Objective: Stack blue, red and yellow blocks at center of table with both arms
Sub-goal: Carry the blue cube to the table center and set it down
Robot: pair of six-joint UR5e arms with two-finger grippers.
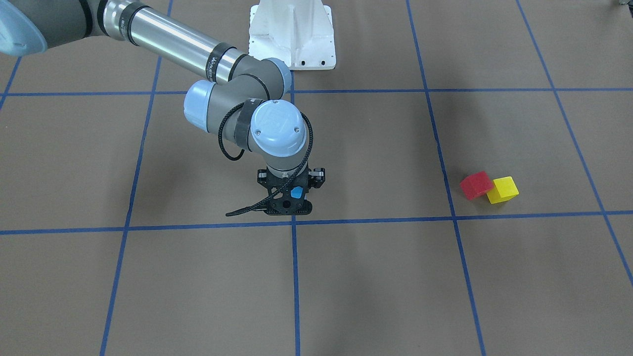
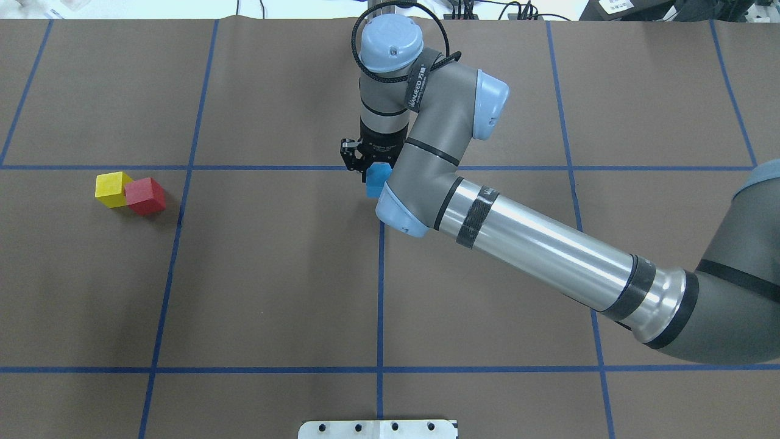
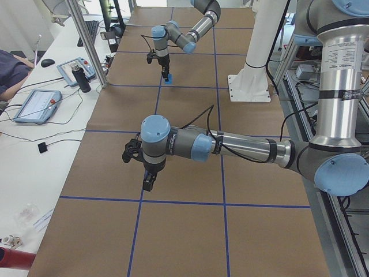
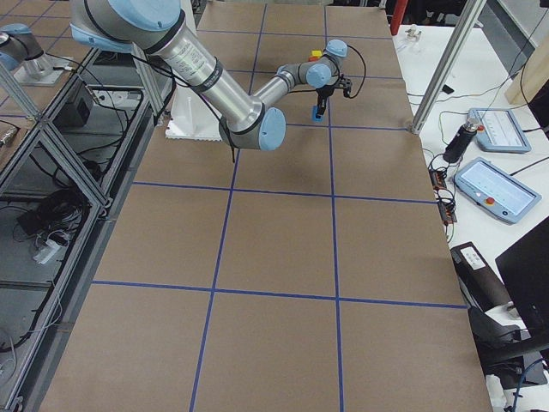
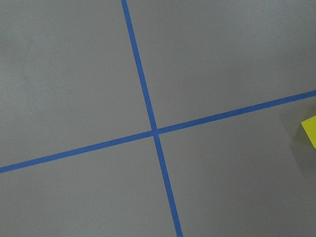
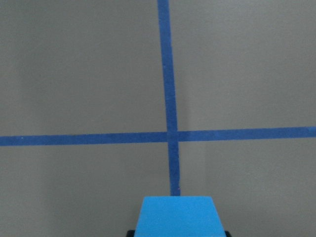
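My right gripper is shut on the blue block and points down beside the central tape crossing; it also shows in the overhead view with the block. The right wrist view shows the block just before the crossing. It is held clear of the table. The red block and the yellow block lie touching on the robot's left side of the table. My left gripper shows only in the exterior left view, hanging over the table; I cannot tell its state. The left wrist view shows a yellow corner.
Blue tape lines form a grid on the brown table. The white robot base stands at the robot's edge of the table. A side desk with tablets and cables runs along the operators' side.
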